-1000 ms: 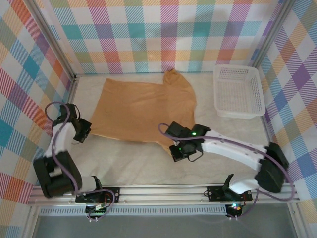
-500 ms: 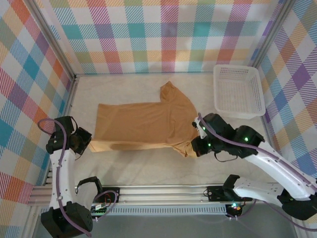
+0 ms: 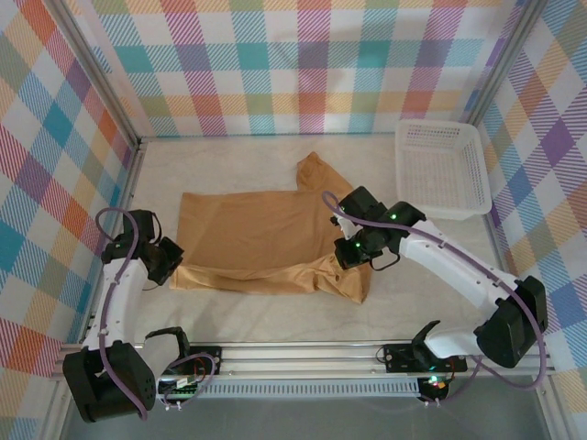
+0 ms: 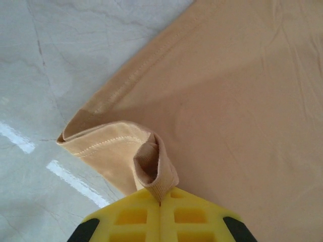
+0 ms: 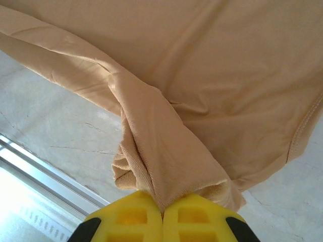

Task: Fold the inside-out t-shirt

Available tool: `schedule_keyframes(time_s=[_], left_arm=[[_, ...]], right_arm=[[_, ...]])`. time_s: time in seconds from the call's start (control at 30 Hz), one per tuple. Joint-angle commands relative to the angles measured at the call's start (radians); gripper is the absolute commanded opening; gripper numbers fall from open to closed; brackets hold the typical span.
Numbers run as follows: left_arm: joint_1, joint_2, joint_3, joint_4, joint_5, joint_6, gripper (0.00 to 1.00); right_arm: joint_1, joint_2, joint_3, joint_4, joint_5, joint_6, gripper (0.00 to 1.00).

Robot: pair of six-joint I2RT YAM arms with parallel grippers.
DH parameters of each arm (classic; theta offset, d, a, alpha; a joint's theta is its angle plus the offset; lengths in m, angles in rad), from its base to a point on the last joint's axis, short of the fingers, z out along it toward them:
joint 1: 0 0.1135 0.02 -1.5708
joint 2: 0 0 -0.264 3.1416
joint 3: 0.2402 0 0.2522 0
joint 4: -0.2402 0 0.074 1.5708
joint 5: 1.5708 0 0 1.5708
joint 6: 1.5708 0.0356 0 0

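left wrist view: left jaws clamped on a rolled hem corner of the tan t-shirt point(image 4: 227, 101), which spreads ahead and to their right over the desk point(image 4: 40, 50). right wrist view: right jaws clamped on a gathered fold of it, cloth stretching ahead. top external view: white basket point(image 3: 440, 170) lies well beyond them.

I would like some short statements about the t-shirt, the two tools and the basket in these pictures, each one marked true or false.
1. The left tool is shut on an edge of the t-shirt. True.
2. The right tool stands open. False: it is shut on a bunch of the fabric.
3. The t-shirt lies in the white basket. False: it lies on the table, left of the basket.
4. The white basket stands at the table's far right corner. True.
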Motion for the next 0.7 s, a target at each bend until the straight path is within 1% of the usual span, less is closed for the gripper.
schedule_keyframes(time_s=[0.0,0.1,0.27,0.53,0.67], left_arm=[[-0.008,-0.031,0.048,-0.028,-0.06,0.021,0.0],[-0.008,-0.02,0.058,-0.015,-0.053,0.015,0.0],[-0.011,0.085,0.04,0.062,-0.019,0.005,0.0],[-0.038,0.25,0.05,0.156,-0.048,-0.013,0.0],[-0.045,0.337,0.085,0.157,-0.076,-0.003,0.0]], right_arm=[[-0.026,-0.04,0.014,0.001,-0.018,-0.039,0.0],[-0.043,-0.045,0.018,-0.005,-0.022,-0.043,0.0],[-0.078,0.0,0.003,0.039,0.005,-0.038,0.0],[-0.122,0.184,0.063,0.113,0.01,-0.083,0.0],[-0.15,0.269,0.104,0.123,0.018,-0.084,0.01]])
